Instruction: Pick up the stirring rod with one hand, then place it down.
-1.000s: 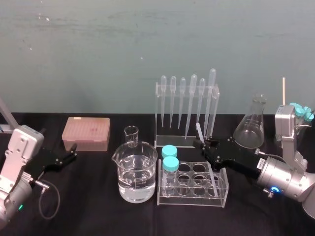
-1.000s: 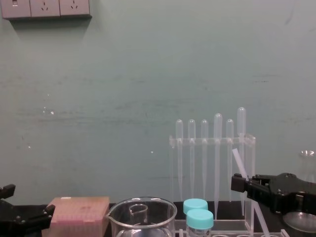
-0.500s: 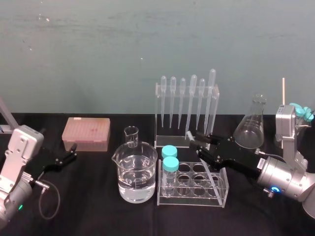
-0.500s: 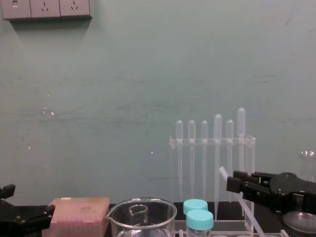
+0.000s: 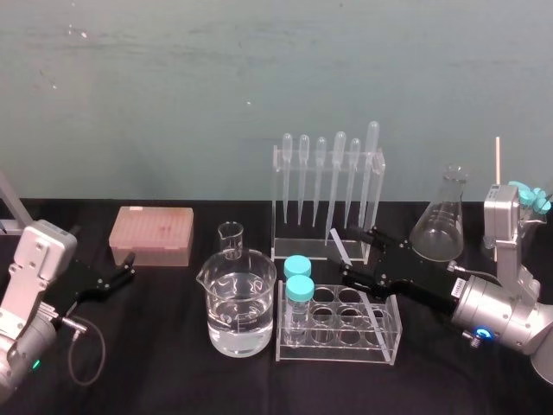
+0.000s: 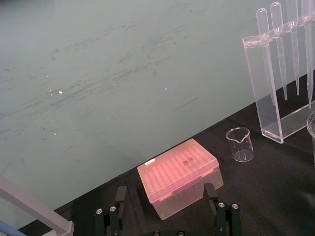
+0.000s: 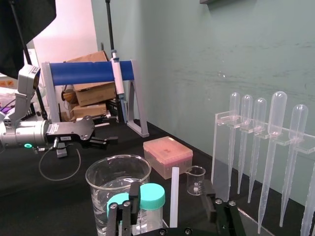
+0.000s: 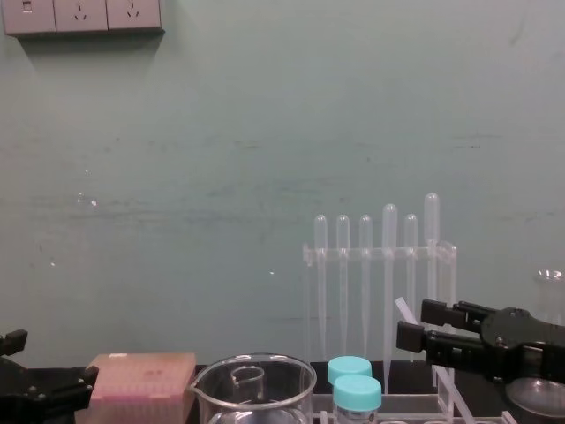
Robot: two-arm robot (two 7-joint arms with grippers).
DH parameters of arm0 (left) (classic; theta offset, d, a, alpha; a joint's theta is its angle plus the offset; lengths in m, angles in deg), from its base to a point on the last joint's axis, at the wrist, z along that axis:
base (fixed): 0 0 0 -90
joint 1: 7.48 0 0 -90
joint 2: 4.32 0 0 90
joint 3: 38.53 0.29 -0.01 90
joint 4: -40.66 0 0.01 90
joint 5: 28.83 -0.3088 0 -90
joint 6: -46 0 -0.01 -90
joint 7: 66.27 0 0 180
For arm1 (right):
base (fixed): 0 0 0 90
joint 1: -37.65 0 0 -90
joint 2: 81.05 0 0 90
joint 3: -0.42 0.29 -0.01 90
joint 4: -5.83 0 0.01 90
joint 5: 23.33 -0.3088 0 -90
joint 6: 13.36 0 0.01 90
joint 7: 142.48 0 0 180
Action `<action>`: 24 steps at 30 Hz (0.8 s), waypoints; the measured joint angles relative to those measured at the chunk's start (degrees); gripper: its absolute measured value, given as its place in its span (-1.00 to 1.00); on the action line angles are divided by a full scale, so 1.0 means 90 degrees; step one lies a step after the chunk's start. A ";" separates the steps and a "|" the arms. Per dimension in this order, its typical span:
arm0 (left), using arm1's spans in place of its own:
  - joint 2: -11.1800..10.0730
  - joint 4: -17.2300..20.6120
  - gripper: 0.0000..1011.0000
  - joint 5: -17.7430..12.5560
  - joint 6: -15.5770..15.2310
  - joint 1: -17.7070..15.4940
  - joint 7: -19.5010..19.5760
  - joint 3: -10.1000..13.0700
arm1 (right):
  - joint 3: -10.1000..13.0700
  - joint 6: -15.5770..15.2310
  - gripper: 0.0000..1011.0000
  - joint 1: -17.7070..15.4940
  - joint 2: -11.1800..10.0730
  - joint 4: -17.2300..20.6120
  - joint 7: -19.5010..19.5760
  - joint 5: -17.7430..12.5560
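At lower right of the head view, the right gripper [image 5: 350,255] hovers over the test-tube rack [image 5: 339,354], jaws spread wide and gripping nothing. The stirring rod [image 5: 336,239] leans in the rack, slanting up between those jaws. The left gripper [image 5: 128,268] rests at lower left, likewise released.

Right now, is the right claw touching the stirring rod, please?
Apart. In the right wrist view the stirring rod stands inside the open right claw, a gap to each finger.

Slim straight stirring rod [image 7: 173,196]: whitish, translucent. Blocky right gripper [image 5: 356,253]: black. Rectangular plastic tip box [image 5: 151,233]: pale pink. Two round vial caps [image 5: 300,288]: turquoise. Bulb-topped pipettes [image 5: 339,173]: clear, colourless. Tabletop [image 5: 173,372]: plain black. Wall [image 5: 259,69]: dull green, scuffed.
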 joint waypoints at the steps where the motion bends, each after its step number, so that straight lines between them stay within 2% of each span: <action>1: 0.0000 0.0000 0.98 0.0000 0.0000 0.0000 0.0000 0.0000 | 0.0000 0.0000 0.60 0.0000 0.0000 0.0000 0.0000 0.0000; 4: 0.0000 0.0000 0.98 0.0000 0.0000 0.0000 0.0000 0.0000 | 0.0017 0.0114 0.78 -0.0028 -0.0018 0.0067 0.0012 0.0023; 7: 0.0000 0.0000 0.98 0.0000 0.0000 0.0000 0.0000 0.0000 | 0.0155 0.0484 0.90 -0.0146 -0.0049 0.0303 0.0135 0.0059; 8: 0.0000 0.0000 0.98 0.0000 0.0000 0.0000 0.0000 0.0000 | 0.0254 0.0705 0.95 -0.0217 -0.0056 0.0444 0.0254 0.0097; 12: 0.0000 0.0000 0.98 0.0000 0.0000 0.0000 0.0000 0.0000 | 0.0493 0.1142 0.98 -0.0367 -0.0050 0.0755 0.0591 0.0245; 13: 0.0000 0.0000 0.98 0.0000 0.0000 0.0000 0.0000 0.0000 | 0.0610 0.1318 0.98 -0.0436 -0.0043 0.0883 0.0856 0.0406; 15: 0.0000 0.0000 0.98 0.0000 0.0000 0.0000 0.0000 0.0000 | 0.0721 0.1417 0.98 -0.0504 -0.0032 0.1003 0.1162 0.0594; 18: 0.0000 0.0000 0.98 0.0000 0.0000 0.0000 0.0000 0.0000 | 0.0922 0.1344 0.98 -0.0611 -0.0021 0.1142 0.1765 0.0903; 19: 0.0000 0.0000 0.98 0.0000 0.0000 0.0000 0.0000 0.0000 | 0.1021 0.1197 0.98 -0.0674 -0.0018 0.1190 0.2086 0.1039; 20: 0.0000 0.0000 0.98 0.0000 0.0000 0.0000 0.0000 0.0000 | 0.1021 0.1197 0.98 -0.0674 -0.0018 0.1190 0.2086 0.1039; 22: 0.0000 0.0000 0.98 0.0000 0.0000 0.0000 0.0000 0.0000 | 0.1182 0.0861 0.98 -0.0786 -0.0026 0.1213 0.2679 0.1316; 24: 0.0000 0.0000 0.98 0.0000 0.0000 0.0000 0.0000 0.0000 | 0.1258 0.0554 0.98 -0.0868 -0.0051 0.1221 0.3035 0.1512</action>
